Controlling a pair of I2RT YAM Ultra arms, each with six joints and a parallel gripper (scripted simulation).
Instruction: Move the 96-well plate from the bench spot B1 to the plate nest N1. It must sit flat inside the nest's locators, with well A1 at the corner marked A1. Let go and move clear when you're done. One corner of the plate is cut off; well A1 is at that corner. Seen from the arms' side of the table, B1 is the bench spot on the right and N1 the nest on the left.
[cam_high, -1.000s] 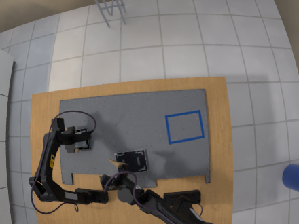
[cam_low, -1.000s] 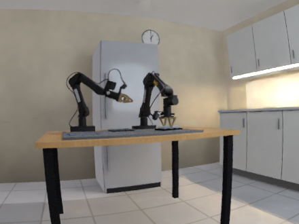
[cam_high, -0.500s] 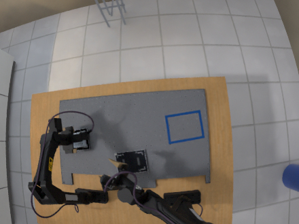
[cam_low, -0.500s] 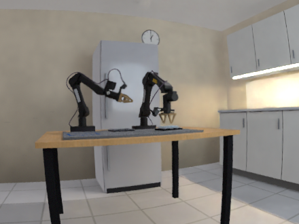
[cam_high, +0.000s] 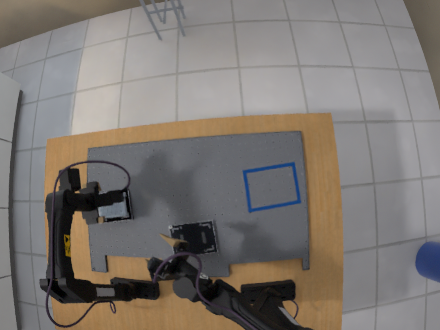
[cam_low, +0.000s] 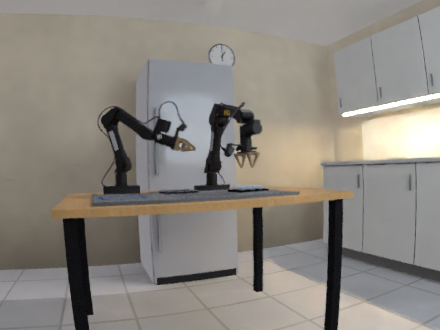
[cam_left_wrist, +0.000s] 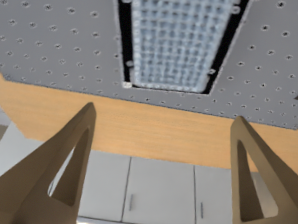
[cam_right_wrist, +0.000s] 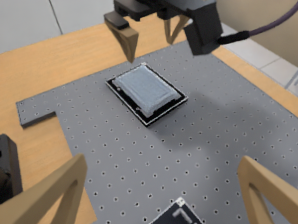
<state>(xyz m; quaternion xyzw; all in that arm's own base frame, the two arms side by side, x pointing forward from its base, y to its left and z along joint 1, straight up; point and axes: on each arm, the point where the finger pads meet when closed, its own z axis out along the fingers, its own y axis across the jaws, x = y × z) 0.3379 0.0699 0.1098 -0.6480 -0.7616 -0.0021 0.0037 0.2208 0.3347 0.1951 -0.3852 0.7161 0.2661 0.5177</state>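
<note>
The clear 96-well plate (cam_high: 116, 211) lies flat inside a black plate nest (cam_high: 129, 206) at the left end of the grey perforated board. It also shows in the left wrist view (cam_left_wrist: 182, 42) and in the right wrist view (cam_right_wrist: 147, 91). My left gripper (cam_high: 110, 201) (cam_right_wrist: 150, 52) (cam_low: 247, 159) hangs open and empty above the plate, fingers pointing down and clear of it (cam_left_wrist: 160, 165). My right gripper (cam_right_wrist: 161, 162) (cam_high: 172, 241) (cam_low: 184, 145) is open and empty, held high near the board's front edge. I cannot make out the plate's cut corner.
A second, empty black nest (cam_high: 195, 236) with white corner marks sits at the board's front middle, below my right gripper. A blue-outlined bench spot (cam_high: 272, 186) is at the right of the board. The wooden table edge runs close beside the plate.
</note>
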